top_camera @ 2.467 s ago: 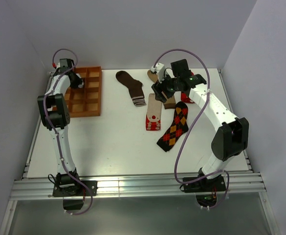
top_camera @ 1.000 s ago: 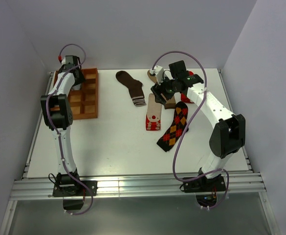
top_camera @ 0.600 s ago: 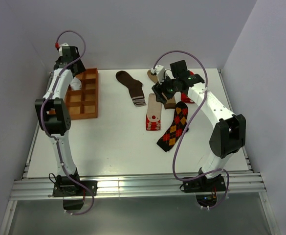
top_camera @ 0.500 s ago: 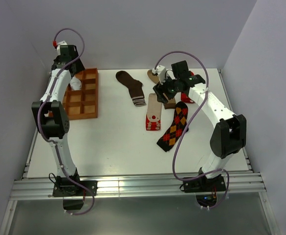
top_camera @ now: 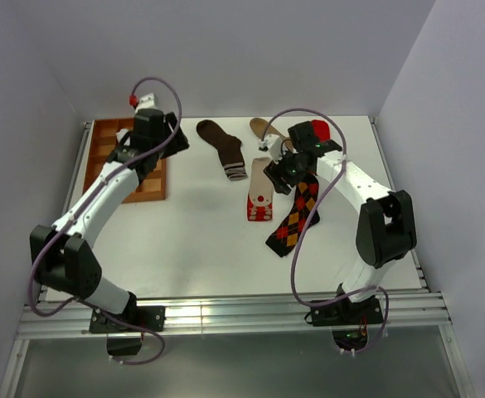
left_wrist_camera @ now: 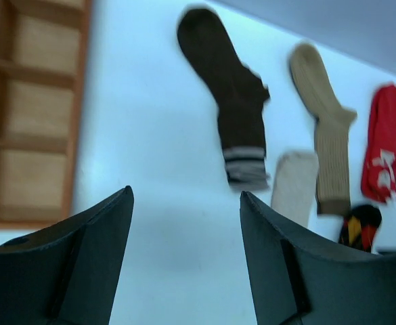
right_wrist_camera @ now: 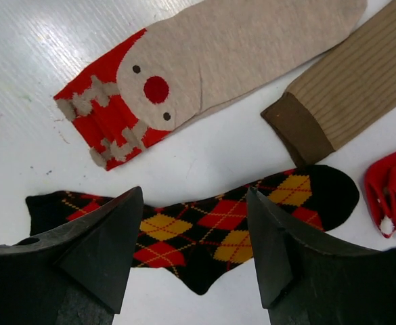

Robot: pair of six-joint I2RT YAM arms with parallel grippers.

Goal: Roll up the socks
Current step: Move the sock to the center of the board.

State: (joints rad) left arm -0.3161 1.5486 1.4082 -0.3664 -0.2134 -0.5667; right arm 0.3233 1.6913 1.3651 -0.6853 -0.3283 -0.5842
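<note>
Black-and-orange, the argyle sock (right_wrist_camera: 211, 230) lies flat on the table (top_camera: 192, 249), right of centre, slanting from near-left to far-right. The right gripper (right_wrist_camera: 194, 196) hangs just left of its far part. Its two fingers are spread wide with nothing between them. The tips do not touch the cloth.

Just left of the argyle sock lies the beige sock (right_wrist_camera: 238, 47). Its red end, which carries a small face with a red nose, points to the near side. The tan sock (left_wrist_camera: 326, 122) lies beyond these, its darker end close beside the far end of the beige sock. The red sock (left_wrist_camera: 384, 149) is farther right, toward the far right of the table and partly hidden by the right arm from above. The brown sock (top_camera: 223, 148) lies apart from the others at far centre, its striped cuff toward the near side.

Farther left, the left gripper (left_wrist_camera: 185, 196) hangs by the right rim of the tray (top_camera: 152, 193). Its fingers are wide apart and hold nothing. The tray is an orange-brown wooden grid at the far left of the table. The left wrist view is blurred.
</note>
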